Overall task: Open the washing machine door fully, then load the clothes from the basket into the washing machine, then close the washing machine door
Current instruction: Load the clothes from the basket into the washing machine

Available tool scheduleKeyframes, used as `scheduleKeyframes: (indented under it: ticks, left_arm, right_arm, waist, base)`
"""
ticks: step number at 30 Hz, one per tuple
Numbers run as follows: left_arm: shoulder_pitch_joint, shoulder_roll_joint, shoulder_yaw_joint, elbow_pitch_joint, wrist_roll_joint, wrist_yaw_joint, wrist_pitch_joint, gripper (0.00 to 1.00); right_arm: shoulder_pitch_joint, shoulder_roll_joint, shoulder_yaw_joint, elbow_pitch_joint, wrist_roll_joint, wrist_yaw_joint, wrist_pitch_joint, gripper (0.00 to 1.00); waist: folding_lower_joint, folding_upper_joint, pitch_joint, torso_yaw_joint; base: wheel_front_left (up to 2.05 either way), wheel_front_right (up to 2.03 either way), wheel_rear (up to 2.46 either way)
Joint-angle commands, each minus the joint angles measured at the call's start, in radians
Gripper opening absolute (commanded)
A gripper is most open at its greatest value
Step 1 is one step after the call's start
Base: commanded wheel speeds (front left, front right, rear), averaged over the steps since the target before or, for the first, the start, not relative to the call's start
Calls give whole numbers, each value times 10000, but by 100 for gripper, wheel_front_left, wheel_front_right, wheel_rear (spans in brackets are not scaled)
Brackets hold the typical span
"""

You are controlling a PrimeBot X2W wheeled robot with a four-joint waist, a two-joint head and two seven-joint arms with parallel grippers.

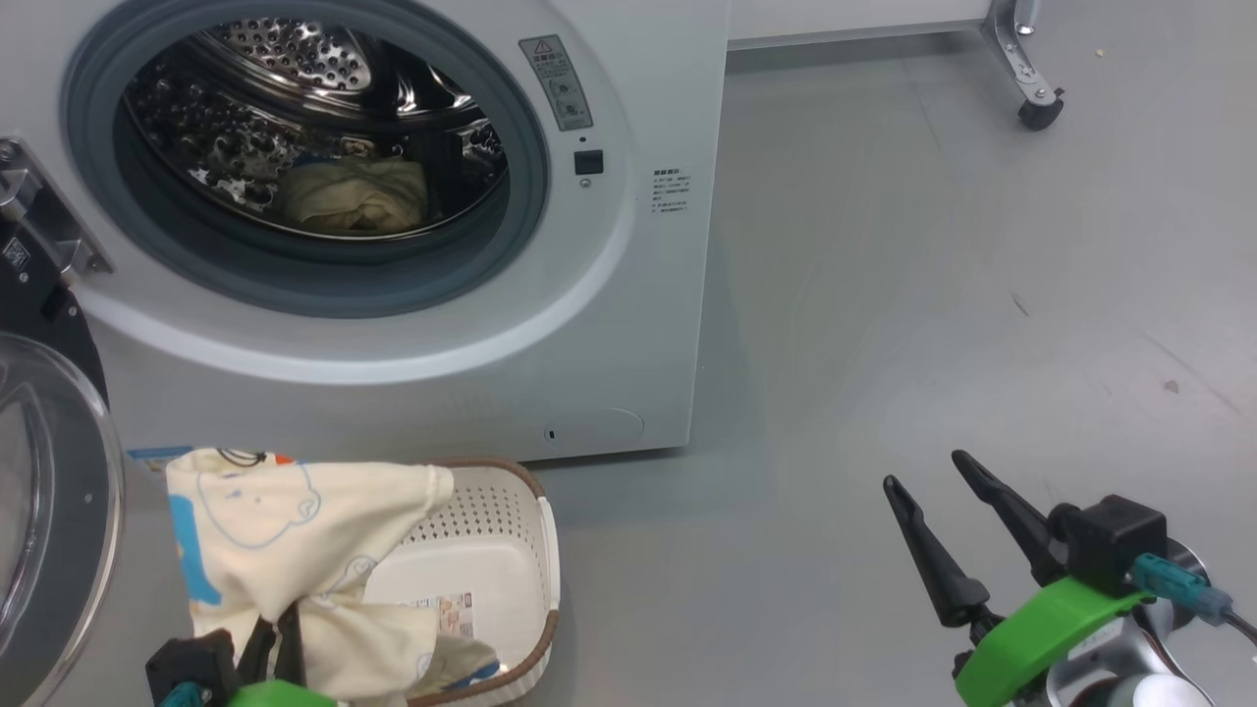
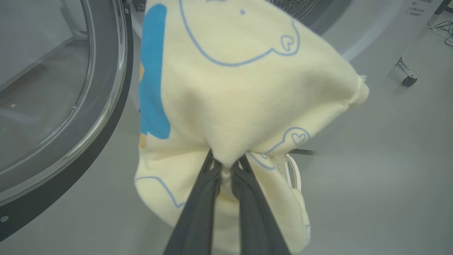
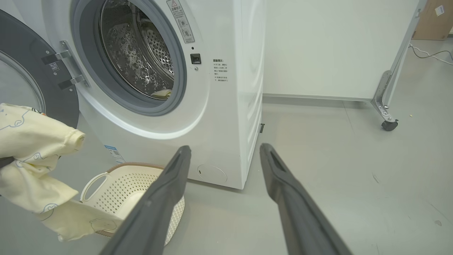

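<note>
One garment (image 1: 295,550) hung pinched in the left gripper (image 1: 278,628) over the basket (image 1: 545,550), the open washing machine (image 1: 648,295) lying straight beyond it; the right gripper (image 1: 923,468) gaped empty.

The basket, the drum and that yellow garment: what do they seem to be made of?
The basket: probably moulded plastic, matte cream, evenly perforated. The drum: likely steel, mirror-shiny, reflecting light. The garment: soft, slightly fuzzy fabric, perhaps a cotton knit; it drapes and creases.
</note>
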Motion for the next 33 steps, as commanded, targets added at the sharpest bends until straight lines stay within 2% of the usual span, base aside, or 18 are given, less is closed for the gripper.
scheduleKeyframes:
  ticks: [1, 20, 25, 33]
  left_arm:
    - [-432, 270, 319, -426, -3, 86, -36, 0]
    - [-1061, 302, 318, -414, -132, 159, -86, 0]
    - [-2052, 261, 298, -247, -287, 12, 128, 0]
    - [-4079, 617, 379, 622, -305, -240, 486, 0]
  right_arm:
    - [-381, -171, 197, -378, 100, -4, -76, 100]
    - [-593, -205, 345, -324, 176, -4, -152, 100]
    - [-951, -226, 471, -428, 237, -4, -204, 100]
    - [-1549, -115, 688, -279, 333, -4, -454, 100]
  waist:
    - [1, -1, 87, -2]
    - [1, -1, 545, -18]
    - [1, -1, 1228, -223]
    - [1, -1, 2394, -912]
  base:
    - [0, 0, 0]
    - [0, 0, 0]
    - [0, 0, 0]
    - [0, 0, 0]
